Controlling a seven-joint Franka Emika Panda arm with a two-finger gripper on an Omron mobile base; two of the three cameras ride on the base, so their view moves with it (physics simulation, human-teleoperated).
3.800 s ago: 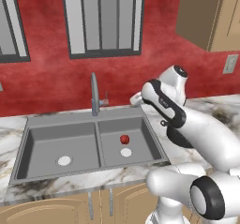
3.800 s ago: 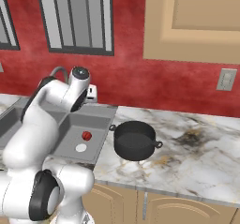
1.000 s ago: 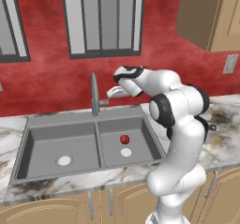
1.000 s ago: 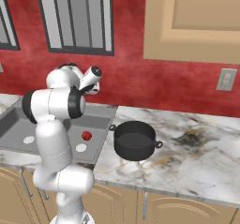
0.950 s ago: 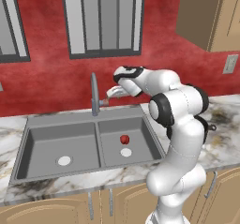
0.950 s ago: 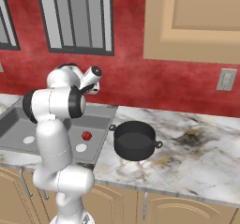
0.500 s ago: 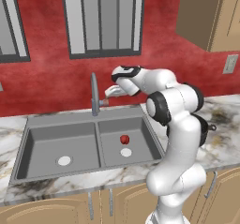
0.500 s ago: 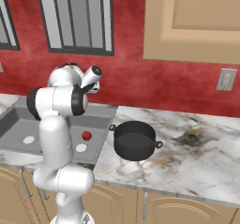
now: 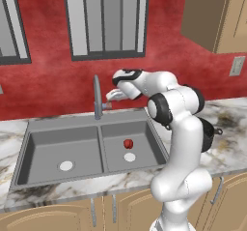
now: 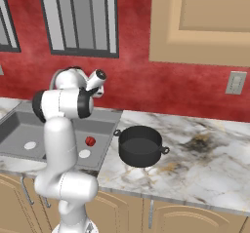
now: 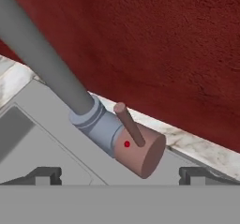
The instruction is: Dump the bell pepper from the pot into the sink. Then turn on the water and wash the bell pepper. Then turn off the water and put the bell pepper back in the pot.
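Note:
The small red bell pepper [image 9: 128, 143] lies in the right basin of the grey sink [image 9: 46, 140], just behind that basin's pale drain; it also shows as the bell pepper [image 10: 90, 141]. The black pot [image 10: 140, 145] stands upright on the marble counter right of the sink [image 10: 110, 117], and no pepper shows inside it. My gripper [image 9: 110, 97] is stretched out to the base of the faucet [image 9: 97, 95]. In the hand view my gripper [image 11: 120, 175] is open, its fingertips [image 11: 45, 174] wide apart on either side of the brown faucet handle [image 11: 133, 135], not touching it.
The grey faucet spout [image 11: 40, 54] runs up and left from its base [image 11: 96, 120], close to the red wall [image 11: 164, 45]. A dark scorch-like stain [image 10: 197, 146] marks the counter right of the pot. Windows and wall cabinets sit above.
The arm has unfolded from over the counter and reached to the faucet; in the last second the hand crept slightly left toward the handle. Pepper and pot have stayed put.

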